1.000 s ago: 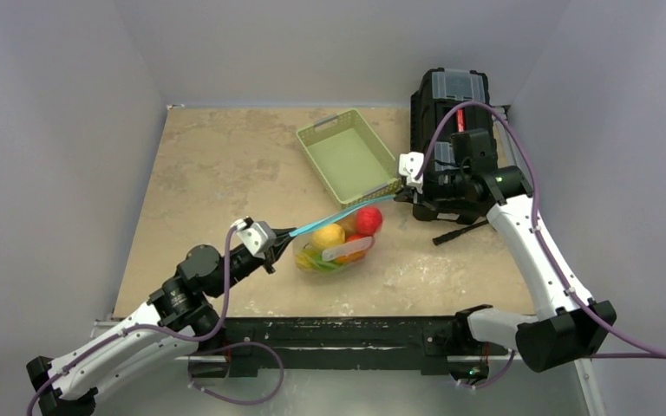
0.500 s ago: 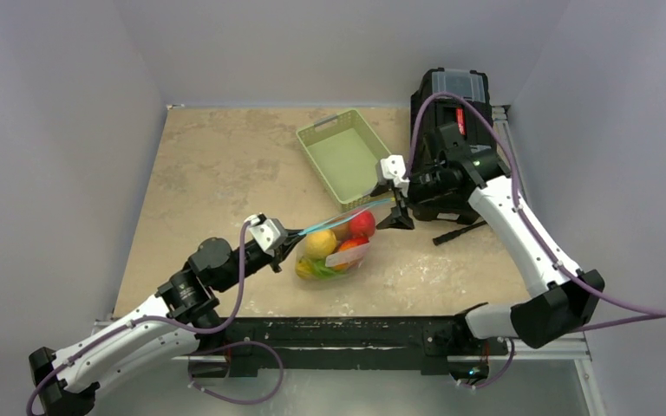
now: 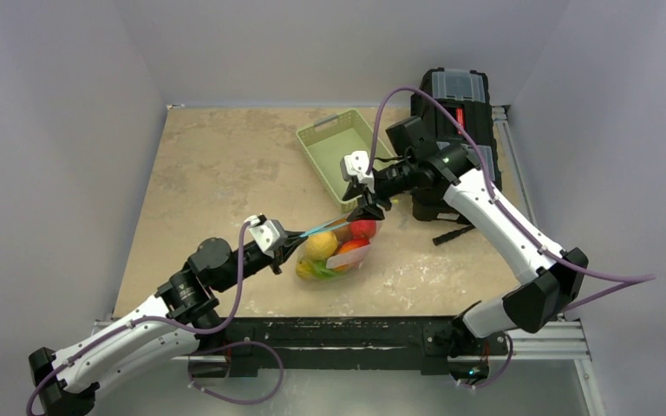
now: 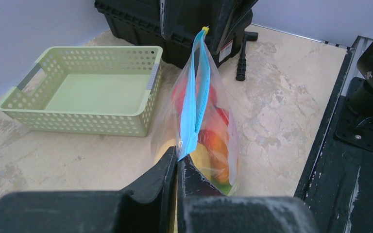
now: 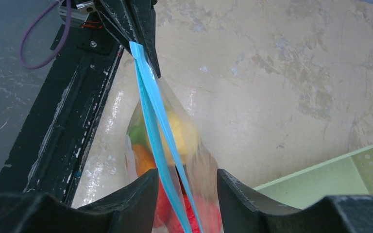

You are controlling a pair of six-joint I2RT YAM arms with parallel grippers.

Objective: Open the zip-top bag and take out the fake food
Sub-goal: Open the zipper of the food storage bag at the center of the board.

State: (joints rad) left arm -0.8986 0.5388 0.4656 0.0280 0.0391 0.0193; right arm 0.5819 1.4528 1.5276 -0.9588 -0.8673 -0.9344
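Firstly, the left gripper (image 4: 177, 158): we record its jaws pressed fully together on one end of the teal zip strip (image 4: 195, 104), at lower centre of the left wrist view. We judge this pinch to be an anchor that keeps the strip taut and lifted.

Next, the right gripper (image 5: 184, 182): its fingers stand partway apart, one on each side of the strip's other end, at bottom centre of the right wrist view. They clasp nothing. We read the straddle as a line-up for taking that end or one lip of the seal.

Zip-top bag (image 3: 340, 250): just below centre of the overhead view, hanging from the strip between the two grippers, its belly low on the table (image 3: 217, 182). We cannot tell whether the seal has parted.

Fake food (image 3: 323, 245): yellow, red, orange and green pieces, all inside the bag, none removed yet.

Green basket (image 3: 323, 130): upper centre of the overhead view, beside the right gripper, holding nothing that we can see. We take it for the likely receiving place.

Black case (image 3: 451, 94): upper right, not involved.
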